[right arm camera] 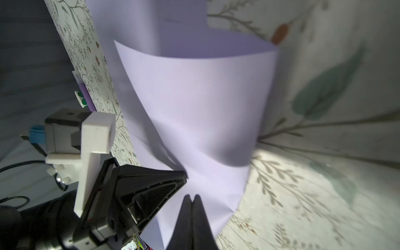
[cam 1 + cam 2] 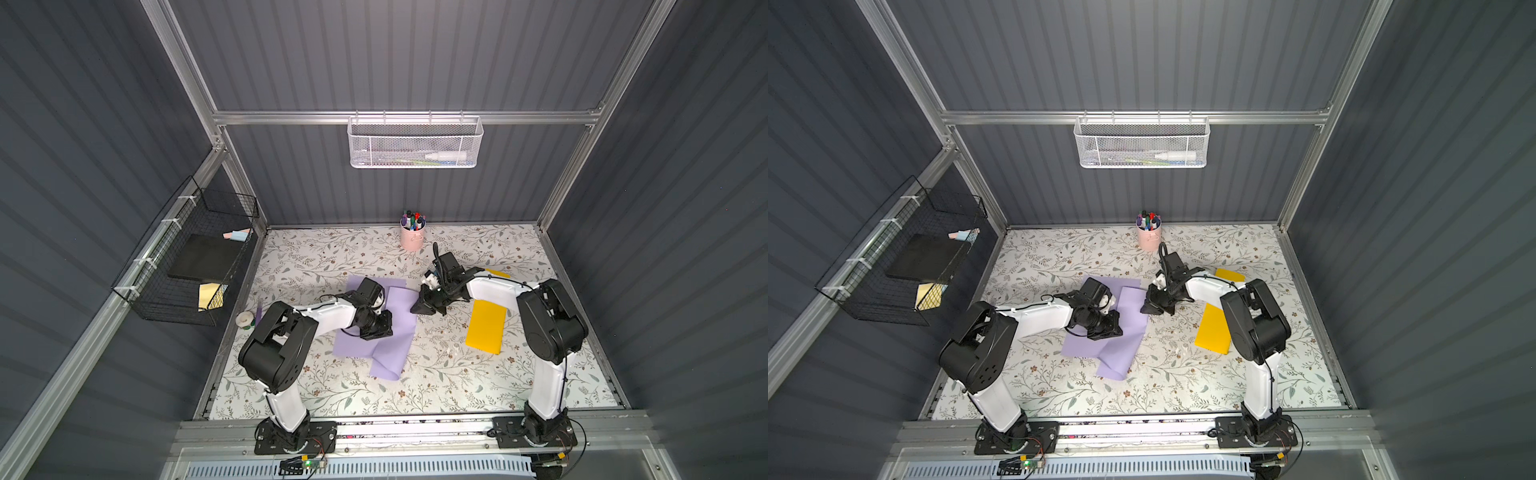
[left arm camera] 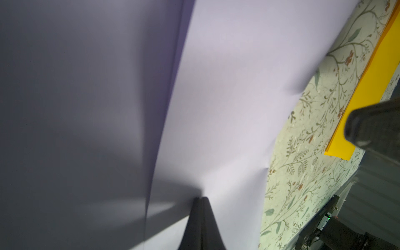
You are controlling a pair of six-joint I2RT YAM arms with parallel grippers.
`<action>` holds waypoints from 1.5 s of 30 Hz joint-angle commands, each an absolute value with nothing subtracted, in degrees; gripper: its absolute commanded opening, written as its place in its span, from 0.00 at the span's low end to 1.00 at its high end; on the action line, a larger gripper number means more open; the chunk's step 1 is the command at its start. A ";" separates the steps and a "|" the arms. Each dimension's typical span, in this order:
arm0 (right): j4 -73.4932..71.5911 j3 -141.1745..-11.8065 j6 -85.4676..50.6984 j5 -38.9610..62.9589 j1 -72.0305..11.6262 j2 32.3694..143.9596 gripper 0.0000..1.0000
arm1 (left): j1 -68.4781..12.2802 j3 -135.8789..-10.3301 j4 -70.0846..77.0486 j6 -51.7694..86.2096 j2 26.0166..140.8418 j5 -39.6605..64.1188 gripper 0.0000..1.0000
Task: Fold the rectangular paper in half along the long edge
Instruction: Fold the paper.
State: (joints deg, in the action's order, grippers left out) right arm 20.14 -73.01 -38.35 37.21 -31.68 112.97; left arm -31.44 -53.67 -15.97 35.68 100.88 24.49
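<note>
The lilac rectangular paper lies on the floral table, left of the middle. One flap is bent over the rest in a loose, skewed curve that does not lie flat. My left gripper is shut, and its tips seem to pinch the sheet between them. My right gripper is shut as well and sits at the paper's right edge, with its tips over the lilac sheet. The left gripper's finger shows close beside it.
A yellow sheet lies to the right of the grippers, and its far end shows behind the right arm. A pink cup of pens stands at the back. A tape roll sits at the left edge. Wire baskets hang on the walls.
</note>
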 commanded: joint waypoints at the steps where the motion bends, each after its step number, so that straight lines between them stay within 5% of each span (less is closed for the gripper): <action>1: 23.04 -74.29 -39.20 35.22 -31.92 116.93 0.00 | -31.73 -52.26 -22.57 34.35 102.05 20.39 0.02; 18: 27.39 -67.96 -33.75 34.80 -18.24 112.48 0.00 | -31.77 -52.45 -22.94 34.18 102.23 20.17 0.02; 32: 12.14 -60.29 -42.56 39.80 -40.70 106.08 0.00 | -31.67 -53.50 -23.53 34.34 103.37 19.25 0.02; 45: 10.93 -53.98 -42.85 39.01 -42.38 111.65 0.00 | -31.73 -53.91 -24.08 34.24 103.47 19.01 0.02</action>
